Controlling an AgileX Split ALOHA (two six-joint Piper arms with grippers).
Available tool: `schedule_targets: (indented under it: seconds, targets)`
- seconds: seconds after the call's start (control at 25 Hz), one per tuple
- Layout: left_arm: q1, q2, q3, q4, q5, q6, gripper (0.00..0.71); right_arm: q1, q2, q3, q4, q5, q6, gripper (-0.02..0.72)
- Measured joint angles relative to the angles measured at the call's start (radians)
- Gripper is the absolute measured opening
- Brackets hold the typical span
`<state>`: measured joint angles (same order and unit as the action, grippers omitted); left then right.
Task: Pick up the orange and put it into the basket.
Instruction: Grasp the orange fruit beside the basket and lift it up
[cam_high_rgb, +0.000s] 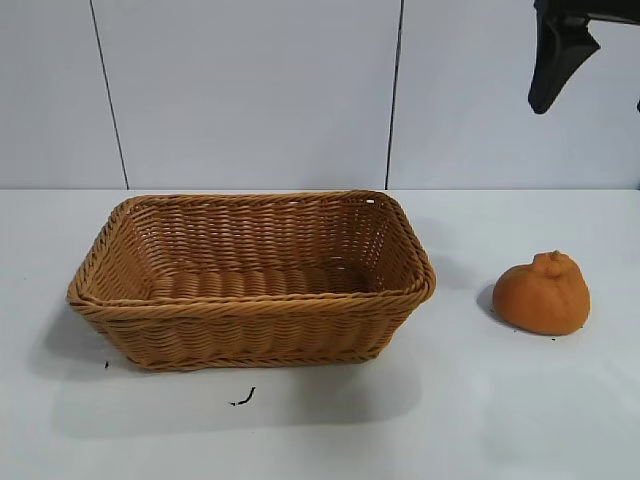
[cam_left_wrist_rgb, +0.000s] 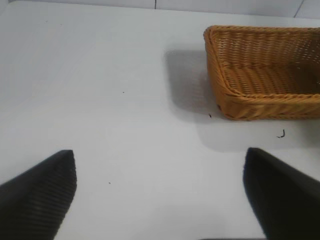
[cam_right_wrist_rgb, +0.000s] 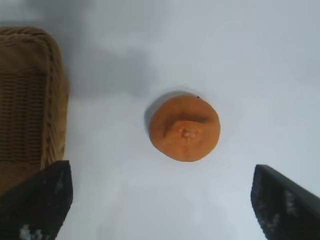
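The orange (cam_high_rgb: 542, 293), lumpy with a small knob on top, sits on the white table to the right of the basket (cam_high_rgb: 100, 300). The basket is a tan woven wicker rectangle and holds nothing. My right gripper (cam_high_rgb: 590, 70) hangs high above the orange at the top right, partly cut off by the edge. In the right wrist view it (cam_right_wrist_rgb: 161, 172) is open and empty, with the orange (cam_right_wrist_rgb: 184, 128) far below and the basket's end (cam_right_wrist_rgb: 50, 100) to one side. My left gripper (cam_left_wrist_rgb: 160, 160) is open and empty over bare table, away from the basket (cam_left_wrist_rgb: 220, 75).
A small dark scrap (cam_high_rgb: 243, 398) lies on the table in front of the basket. A pale panelled wall (cam_high_rgb: 250, 90) stands behind the table.
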<state>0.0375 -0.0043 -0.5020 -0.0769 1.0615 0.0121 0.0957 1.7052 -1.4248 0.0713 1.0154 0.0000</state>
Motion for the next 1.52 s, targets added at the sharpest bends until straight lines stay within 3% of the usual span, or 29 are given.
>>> schedule_targets:
  seconds: [0.4,0.84,0.92,1.08,1.16,1.24,1.52]
  targets:
    - [0.0,0.0,0.0,0.0,0.0,0.0,0.651,-0.001,0.251,0.0,-0.003,-0.114,0.0,0.696]
    - [0.0,0.0,0.0,0.0,0.0,0.001,0.651,-0.001,0.426,0.0,-0.017,-0.129,0.011,0.689]
    - [0.0,0.0,0.0,0.0,0.0,0.001,0.651,-0.001,0.427,0.0,-0.026,-0.137,0.022,0.599]
    - [0.0,0.0,0.0,0.0,0.0,0.001,0.651,-0.001,0.427,-0.001,-0.037,-0.132,0.027,0.244]
    - [0.0,0.0,0.0,0.0,0.0,0.001,0.651,-0.001,0.418,-0.003,-0.044,-0.12,0.021,0.123]
    - [0.0,0.0,0.0,0.0,0.0,0.001,0.651,-0.001,0.401,-0.009,-0.05,-0.103,0.011,0.087]
    - [0.0,0.0,0.0,0.0,0.0,0.001,0.651,0.0,0.305,-0.116,-0.061,0.037,-0.012,0.087]
